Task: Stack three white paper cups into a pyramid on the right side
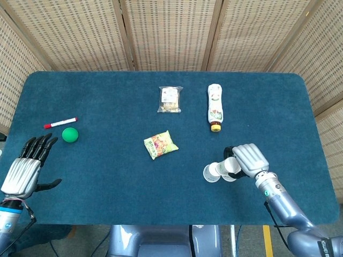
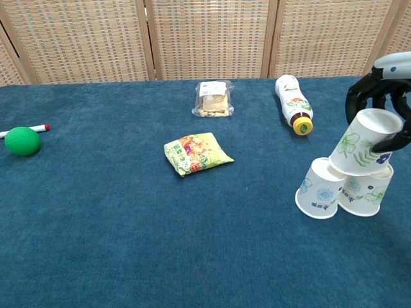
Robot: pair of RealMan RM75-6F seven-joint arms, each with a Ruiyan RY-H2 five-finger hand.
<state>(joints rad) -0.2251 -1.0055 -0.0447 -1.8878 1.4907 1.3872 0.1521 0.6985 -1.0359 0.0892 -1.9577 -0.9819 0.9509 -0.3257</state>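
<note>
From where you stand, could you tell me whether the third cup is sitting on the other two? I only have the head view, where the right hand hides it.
Observer: In the chest view the top cup is tilted, resting over the two bottom cups, with the right hand holding it.
Operator: Thank you. Are the bottom two touching?
Observer: Yes, they sit side by side on the table, touching, bases up.
Operator: And the left hand?
Observer: That one only your view shows: the left hand holds nothing.

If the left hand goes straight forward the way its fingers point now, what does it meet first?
Probably the green ball: the left hand points up-table and slightly right. The red marker lies just beyond. Depth is unclear, so it may pass beside the ball.
</note>
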